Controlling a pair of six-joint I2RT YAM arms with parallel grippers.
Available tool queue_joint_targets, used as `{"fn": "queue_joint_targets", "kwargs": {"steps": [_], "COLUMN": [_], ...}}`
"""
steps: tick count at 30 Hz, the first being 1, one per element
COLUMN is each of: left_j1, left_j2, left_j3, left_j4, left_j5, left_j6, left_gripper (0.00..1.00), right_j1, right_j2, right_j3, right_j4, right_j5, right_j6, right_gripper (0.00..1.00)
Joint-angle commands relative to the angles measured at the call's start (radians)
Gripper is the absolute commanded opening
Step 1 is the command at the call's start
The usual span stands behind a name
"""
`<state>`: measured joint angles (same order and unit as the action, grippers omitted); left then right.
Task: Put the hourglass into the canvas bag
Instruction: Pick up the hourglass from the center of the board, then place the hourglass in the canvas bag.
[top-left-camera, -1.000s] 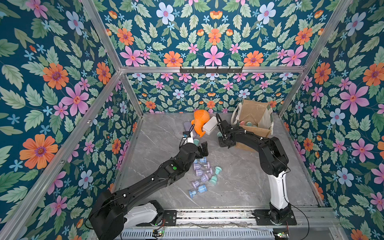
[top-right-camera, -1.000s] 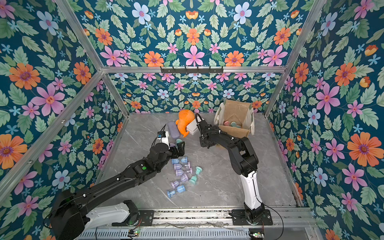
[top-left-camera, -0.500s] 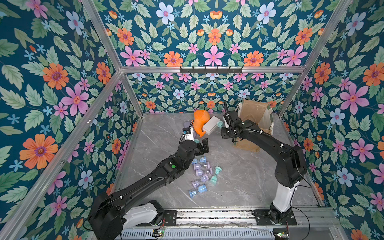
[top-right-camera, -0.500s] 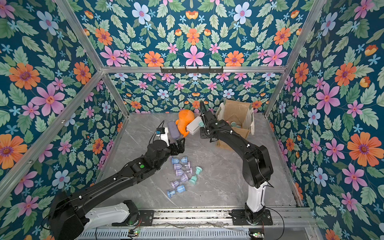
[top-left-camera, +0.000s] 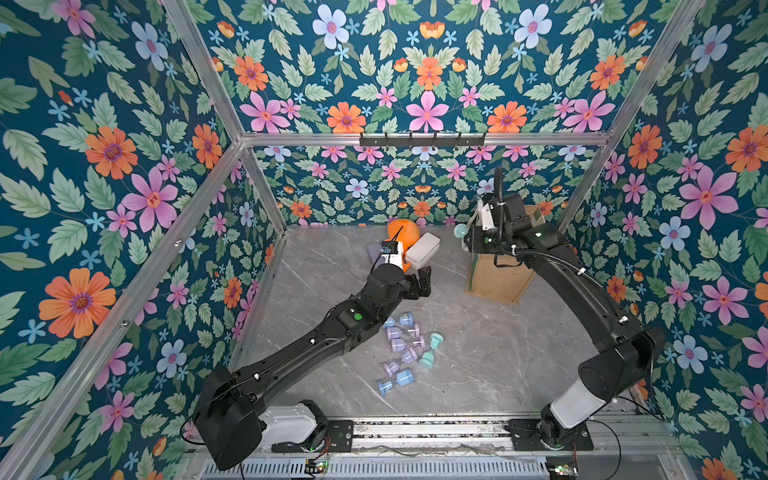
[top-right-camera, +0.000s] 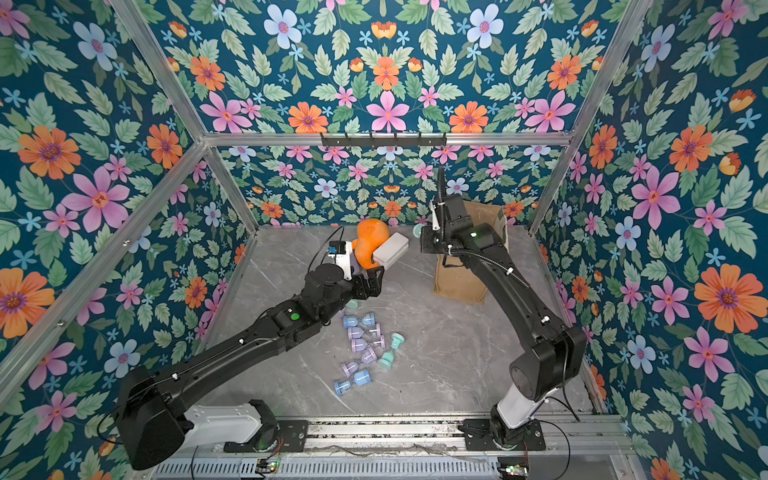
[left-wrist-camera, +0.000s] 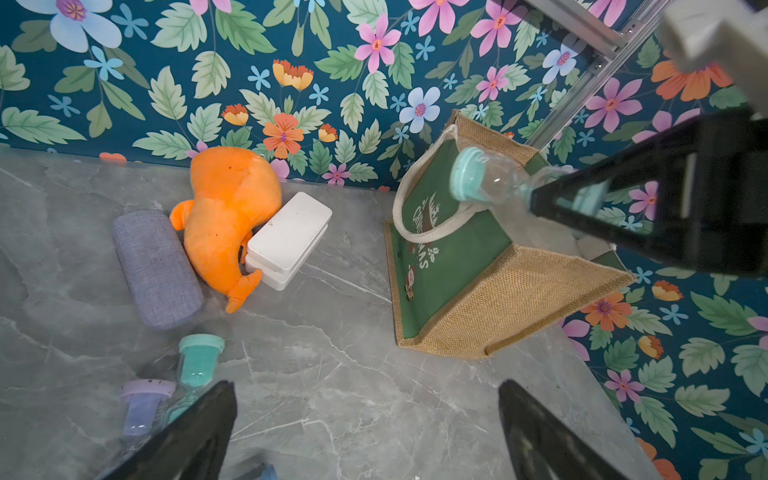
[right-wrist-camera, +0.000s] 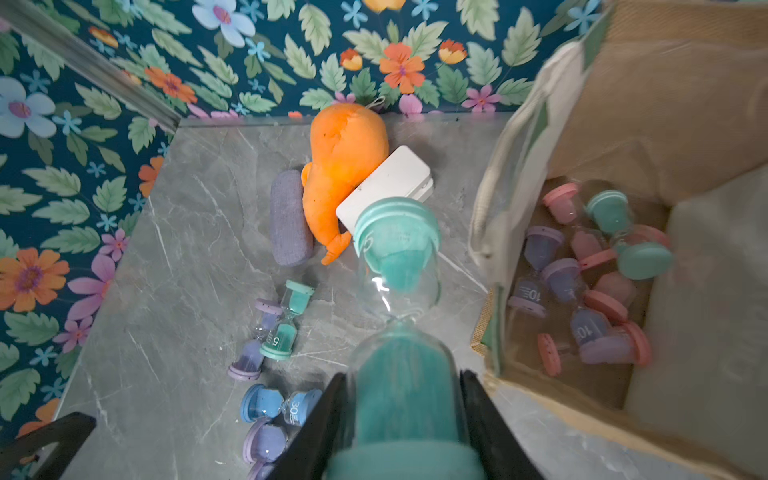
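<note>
Right fingers (right-wrist-camera: 482, 415) pinch teal hourglass (right-wrist-camera: 399, 257) by its bulb, aloft just outside canvas bag (right-wrist-camera: 685, 83) rim. Left fingers (left-wrist-camera: 195, 436) wide, idle. Best: carry past handle (left-wrist-camera: 395, 203), centre over opening, lower, release.

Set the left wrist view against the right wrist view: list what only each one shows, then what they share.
Only the left wrist view: the canvas bag from outside, with its green printed front, and the right gripper seen from the side, shut on the teal hourglass near the bag's top edge.
Only the right wrist view: the bag's inside, with pink, purple and teal hourglasses lying in it.
Both: the held teal hourglass, the orange plush, the white box and the grey case.
</note>
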<state>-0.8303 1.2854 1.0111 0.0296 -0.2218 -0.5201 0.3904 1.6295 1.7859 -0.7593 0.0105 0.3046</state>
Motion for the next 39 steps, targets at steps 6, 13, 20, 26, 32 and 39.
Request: {"fn": "queue_joint_targets", "kwargs": {"steps": [6, 13, 20, 26, 32, 39], "left_j1": [0.001, 0.001, 0.002, 0.003, 0.003, 0.003], "left_j2": [0.063, 0.142, 0.189, 0.201, 0.206, 0.197], "left_j3": [0.067, 0.123, 0.156, 0.152, 0.147, 0.134], "left_j4": [0.022, 0.035, 0.044, 0.059, 0.059, 0.066], "left_j5": [0.066, 0.11, 0.116, 0.102, 0.102, 0.083], "left_j6": [0.027, 0.023, 0.025, 0.02, 0.017, 0.017], "left_gripper": [1.0, 1.0, 1.0, 1.0, 1.0, 1.0], "right_j1": [-0.141, -0.226, -0.244, -0.268, -0.299, -0.308], "right_j2": [-0.042, 0.053, 0.213, 0.322, 0.407, 0.477], "right_j3": [0.035, 0.015, 0.067, 0.09, 0.109, 0.11], "right_j4": [0.0, 0.04, 0.059, 0.113, 0.152, 0.155], "right_j5": [-0.047, -0.016, 0.046, 0.007, -0.028, -0.017], "right_j6": [0.012, 0.005, -0.039, -0.046, -0.041, -0.044], "right_gripper": [0.4, 0.39, 0.39, 0.39, 0.39, 0.39]}}
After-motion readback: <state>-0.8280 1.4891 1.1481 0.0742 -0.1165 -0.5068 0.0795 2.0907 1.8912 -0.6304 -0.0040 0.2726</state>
